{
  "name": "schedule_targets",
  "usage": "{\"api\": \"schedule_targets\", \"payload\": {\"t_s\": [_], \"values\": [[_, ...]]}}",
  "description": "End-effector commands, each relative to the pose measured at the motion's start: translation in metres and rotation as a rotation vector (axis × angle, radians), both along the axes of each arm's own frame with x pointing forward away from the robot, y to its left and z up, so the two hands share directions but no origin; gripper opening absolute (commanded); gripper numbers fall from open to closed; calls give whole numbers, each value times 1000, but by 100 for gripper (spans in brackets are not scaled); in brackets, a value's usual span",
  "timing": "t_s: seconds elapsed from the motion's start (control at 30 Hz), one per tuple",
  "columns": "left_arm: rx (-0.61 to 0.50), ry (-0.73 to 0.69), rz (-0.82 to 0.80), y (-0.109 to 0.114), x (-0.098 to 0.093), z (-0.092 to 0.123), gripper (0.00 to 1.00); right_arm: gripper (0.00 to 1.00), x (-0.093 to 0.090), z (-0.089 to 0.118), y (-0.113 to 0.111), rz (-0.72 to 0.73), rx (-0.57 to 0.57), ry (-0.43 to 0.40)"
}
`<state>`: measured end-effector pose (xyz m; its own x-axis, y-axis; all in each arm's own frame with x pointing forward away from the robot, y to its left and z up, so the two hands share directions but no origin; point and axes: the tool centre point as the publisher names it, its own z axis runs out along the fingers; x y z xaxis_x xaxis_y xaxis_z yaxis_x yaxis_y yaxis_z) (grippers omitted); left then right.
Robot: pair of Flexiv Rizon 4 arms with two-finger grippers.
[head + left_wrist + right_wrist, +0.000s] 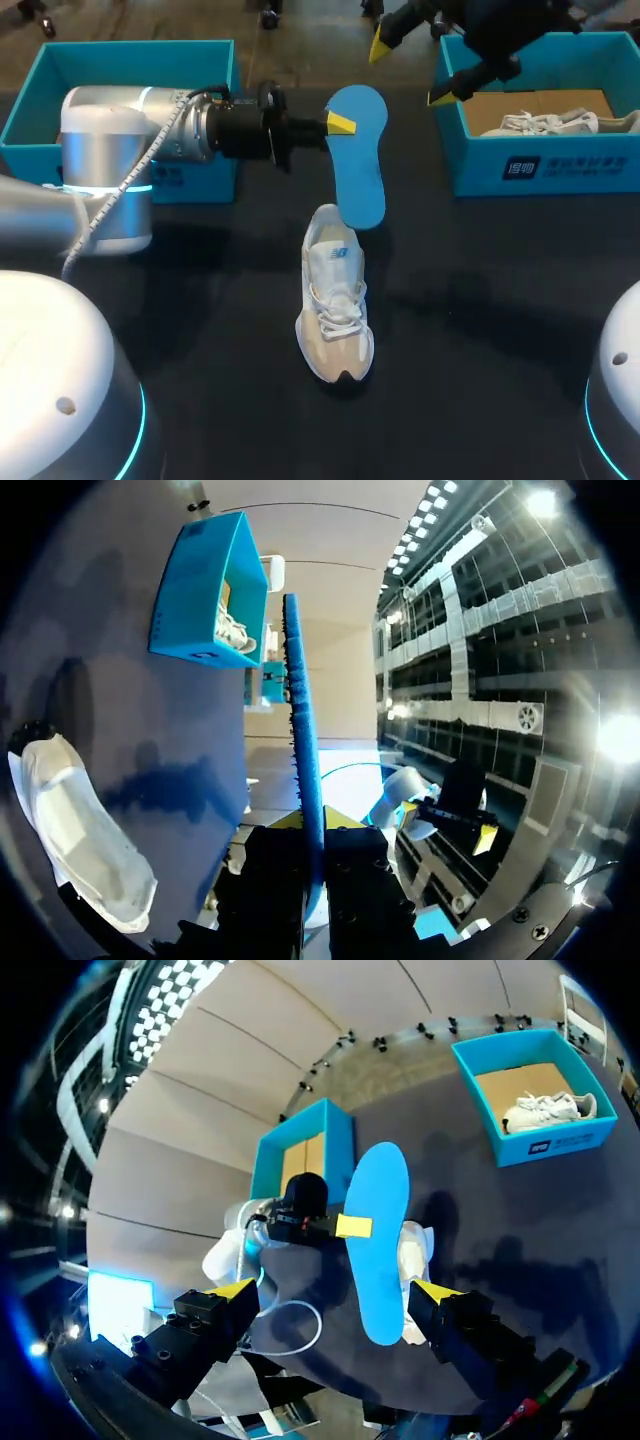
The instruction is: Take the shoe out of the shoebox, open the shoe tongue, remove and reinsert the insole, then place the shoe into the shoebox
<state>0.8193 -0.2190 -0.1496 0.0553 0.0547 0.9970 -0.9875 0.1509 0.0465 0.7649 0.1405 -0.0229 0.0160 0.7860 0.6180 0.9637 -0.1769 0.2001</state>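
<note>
Head view: left arm [110,150] comes in from the left, and the left jaws are clamped on the blue insole [360,150] near its toe end, with one yellow fingertip [341,123] showing on its face. The insole hangs off those jaws, clear of the tabletop [480,330], its lower end just over the heel of the shoe [335,300]. The shoe sits upright on the tabletop below and ahead of the left jaws, outside both boxes. The left shoebox [120,90] is behind the left arm. Right arm [500,30] is at the far right. The right jaws are spread wide with nothing between them, by the far left corner of the right shoebox [540,165], which holds a second shoe [545,122].

Left wrist view: insole [300,730] is edge-on, pinched between the left jaws and running straight out ahead of them. Shoe [80,830] lies on the tabletop off to one side of the jaws. Right shoebox [205,590] is further ahead.

Right wrist view: right jaws are open, fingertips [230,1290] far apart and touching nothing. Well ahead of them is the insole [375,1245] face-on, with the shoe [415,1250] partly hidden under it. Left shoebox [310,1150] is beyond that, and the right shoebox [535,1095] is off to the side.
</note>
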Motion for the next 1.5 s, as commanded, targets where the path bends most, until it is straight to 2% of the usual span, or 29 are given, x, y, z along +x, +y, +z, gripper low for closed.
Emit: {"api": "schedule_targets", "payload": {"t_s": [0.03,0.37,0.47,0.5,0.7,1.07,1.5], "values": [[14,-3,-12,0,2,-2,0,100,15,3,16,-45,-263,59],[17,8,-28,0,2,-2,0,100,24,-2,28,-31,-457,100],[17,8,-28,0,2,-2,0,100,24,-3,29,-23,-474,101],[17,8,-28,0,2,-2,0,100,25,-5,33,-3,-542,116],[17,8,-28,0,2,-2,0,100,24,-13,34,-21,-634,127],[17,8,-28,0,2,-2,0,100,27,-32,33,-7,-715,145],[17,8,-28,0,2,-2,0,100,28,-33,33,1,-704,141]]}}
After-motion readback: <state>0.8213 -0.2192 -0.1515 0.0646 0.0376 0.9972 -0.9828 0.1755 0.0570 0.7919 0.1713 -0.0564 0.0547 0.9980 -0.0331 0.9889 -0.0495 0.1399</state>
